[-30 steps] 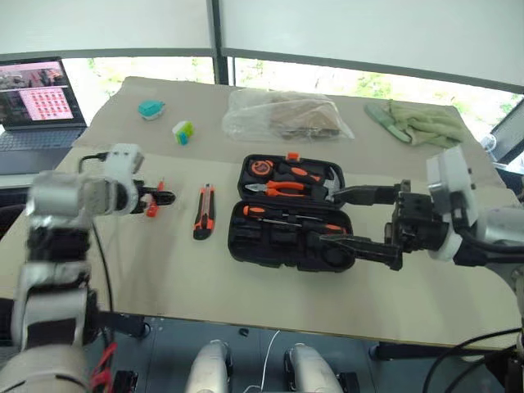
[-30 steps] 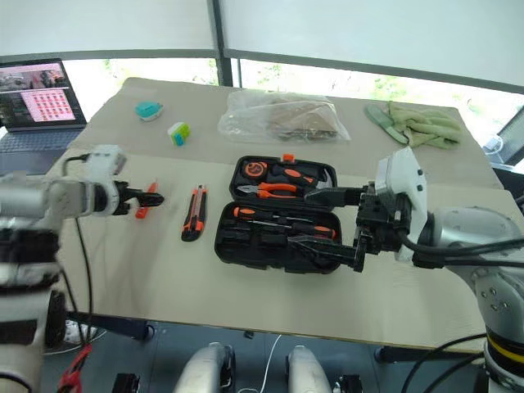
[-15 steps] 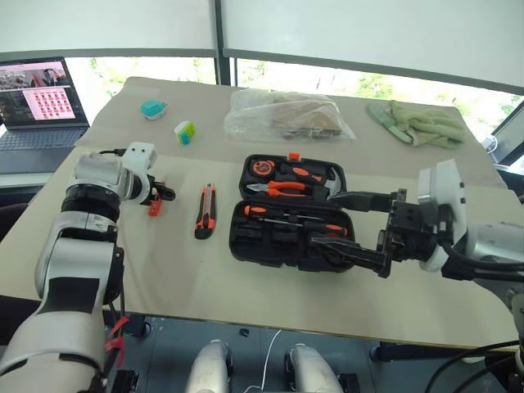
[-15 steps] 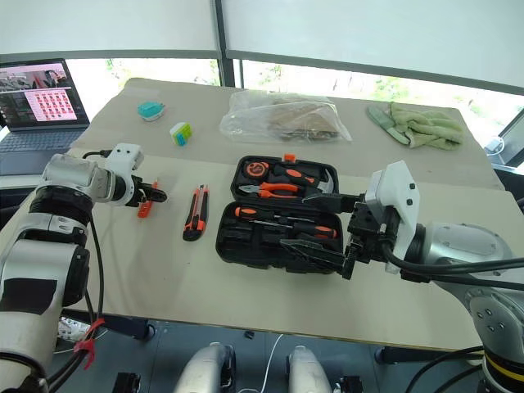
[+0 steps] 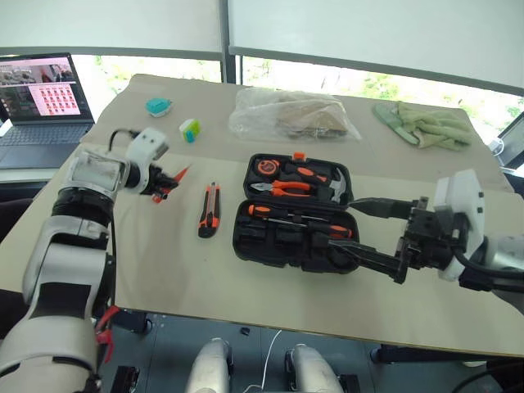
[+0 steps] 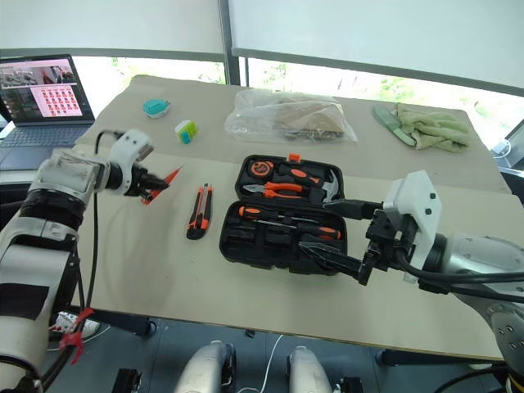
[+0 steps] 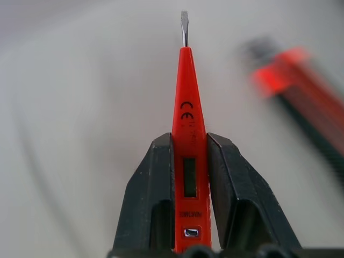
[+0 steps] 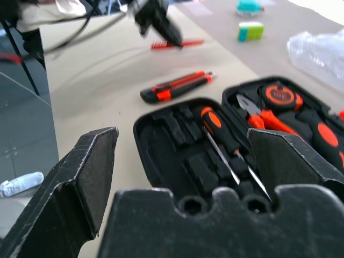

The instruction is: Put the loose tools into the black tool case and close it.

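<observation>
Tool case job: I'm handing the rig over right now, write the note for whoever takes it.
Left tool: shut on the orange tester pen, held off the table, left of the case.
Right tool: open, holding nothing, at the right end of the black case.
Case lies open on the table; pliers, hammer, tape measure and a screwdriver are already seated.
Utility knife lies loose on the table, left of the case.
Left to do: seat the pen, fetch the knife, close the lid.
</observation>
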